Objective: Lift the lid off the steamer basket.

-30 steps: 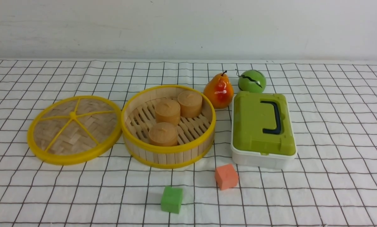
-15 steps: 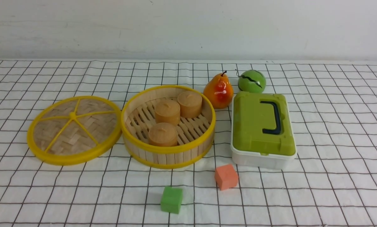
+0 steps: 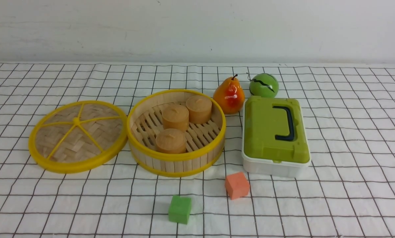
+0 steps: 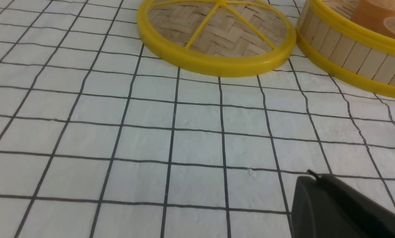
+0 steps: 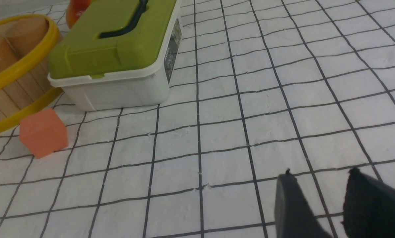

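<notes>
The lid [image 3: 78,136] lies flat on the checked cloth [image 3: 349,138], off the basket [image 3: 176,132] and just beside it on the left, the two yellow rims touching or nearly so; its spokes and woven strips face up. The basket stands open with three tan cylinders [image 3: 175,116] on its slatted floor. Right of the basket sits a white box [image 3: 275,135] with a green top and dark handle. Behind the gap between basket and box stand a pear [image 3: 229,96] and, right of the pear, a green ball [image 3: 264,85]. In front of the basket lie an orange cube [image 3: 237,185] toward the box side and a green cube [image 3: 179,209] nearer the camera. Neither arm shows in the front view. The left gripper [image 4: 342,208] shows only one dark finger over bare cloth near the lid, but it is shut. The right gripper [image 5: 323,205] hangs over bare cloth, its two fingers slightly parted, holding nothing.
</notes>
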